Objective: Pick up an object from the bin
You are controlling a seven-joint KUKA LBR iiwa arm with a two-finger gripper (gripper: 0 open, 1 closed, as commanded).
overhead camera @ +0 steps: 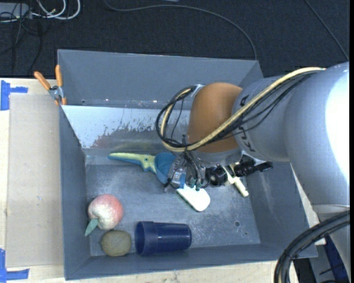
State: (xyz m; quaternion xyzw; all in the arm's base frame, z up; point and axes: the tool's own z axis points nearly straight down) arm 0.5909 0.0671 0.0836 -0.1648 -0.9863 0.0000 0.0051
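Several loose things lie in the grey bin, and the gripper is set low near its middle, under the orange cover of the wrist. Whether the gripper is open or closed cannot be told, as it is masked by cables, and nothing can be seen to be held by it.

Two things are closest to it. One is a tool with a yellow-green handle and a blue end, laid toward the back wall with the blue end just beside the gripper. The other is a white piece, rounded and flat, just in front of it. A pale stick is seen close by on its right.

The step in hand is judged to be the settling onto one thing for a grasp. It would be done well if one thing alone were chosen and the gripper centred on it before closing, so that the neighbour is not caught or pushed. The white piece looks thin and may slip; the blue end looks the fuller hold.

Well apart, in the front-left corner, a pink peach and a brown-green lump lie close together, and a dark blue cup is laid on its side just beside the lump.
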